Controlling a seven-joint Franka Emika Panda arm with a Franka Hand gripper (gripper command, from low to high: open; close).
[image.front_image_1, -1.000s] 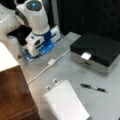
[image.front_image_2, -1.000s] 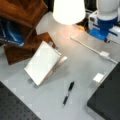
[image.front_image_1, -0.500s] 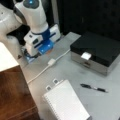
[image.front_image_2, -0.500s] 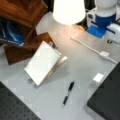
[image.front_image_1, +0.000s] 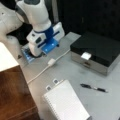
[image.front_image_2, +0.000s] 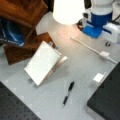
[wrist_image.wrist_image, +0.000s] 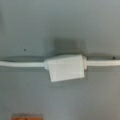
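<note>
fingers unseen; arm (image.front_image_1: 42, 37) hangs near white cable switch (wrist_image.wrist_image: 65, 67) on table (image.front_image_1: 75, 72).

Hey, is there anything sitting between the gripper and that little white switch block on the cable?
Nothing visible. In the wrist view the white switch block on its cable lies on bare table, directly under the camera. In a front view the gripper is beside it; the pen and notepad lie well away.

In a front view, cable (image.front_image_1: 47, 66) with inline switch (image.front_image_1: 51, 61) runs across the table (image.front_image_1: 75, 72). Gripper (image.front_image_1: 41, 51) at switch's 11 o'clock. Box (image.front_image_1: 96, 51) at 3 o'clock, notebook (image.front_image_1: 66, 102) at 6, pen (image.front_image_1: 93, 88) at 4.
</note>
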